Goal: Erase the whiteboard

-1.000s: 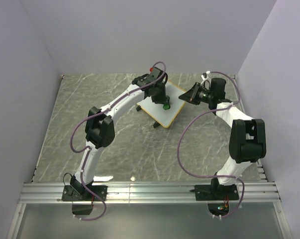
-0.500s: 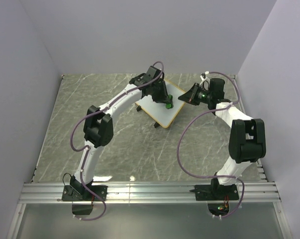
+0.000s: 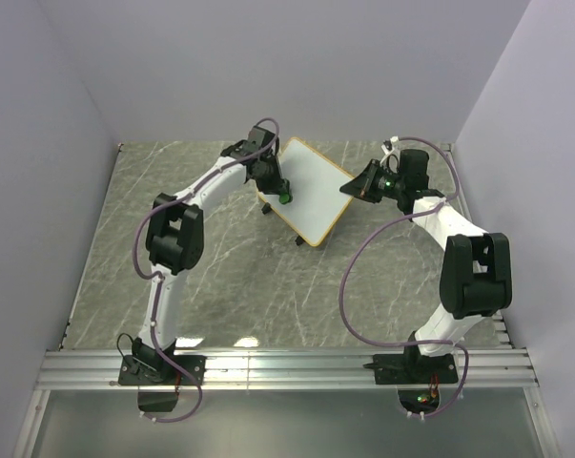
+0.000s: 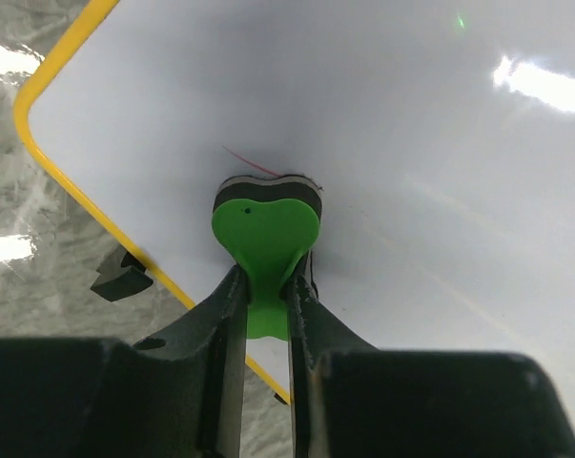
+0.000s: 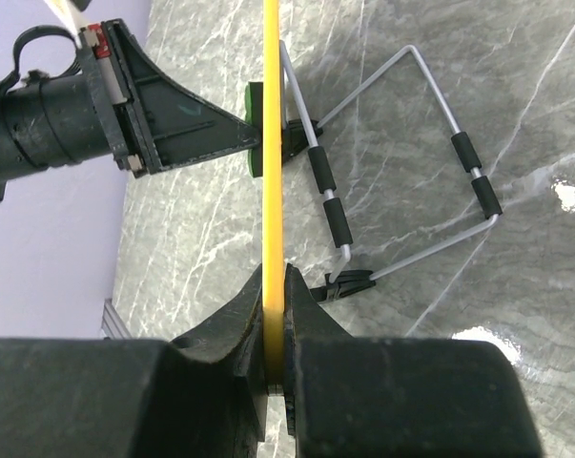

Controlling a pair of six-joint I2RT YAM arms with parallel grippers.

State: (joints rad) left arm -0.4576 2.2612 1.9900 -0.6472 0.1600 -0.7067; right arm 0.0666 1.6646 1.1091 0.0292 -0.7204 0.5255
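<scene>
The whiteboard (image 3: 314, 196), white with a yellow-orange frame, stands tilted at the back middle of the table. My left gripper (image 3: 280, 194) is shut on the green eraser (image 4: 265, 224), which presses on the board's surface near its left edge; a thin red mark (image 4: 251, 164) shows just beyond the eraser. My right gripper (image 3: 349, 188) is shut on the board's right edge; in the right wrist view the yellow frame (image 5: 272, 143) runs straight up from between my fingers. The board (image 4: 382, 143) fills most of the left wrist view.
The board's wire stand (image 5: 401, 172) with black foam sleeves rests on the grey marble table (image 3: 220, 277). A black foot (image 4: 120, 277) sits under the board's lower left edge. Lilac walls close in the table on the left, back and right.
My left gripper has carried the green eraser across the board from near its right side to its left edge. The right gripper has kept its hold on the board's edge.
</scene>
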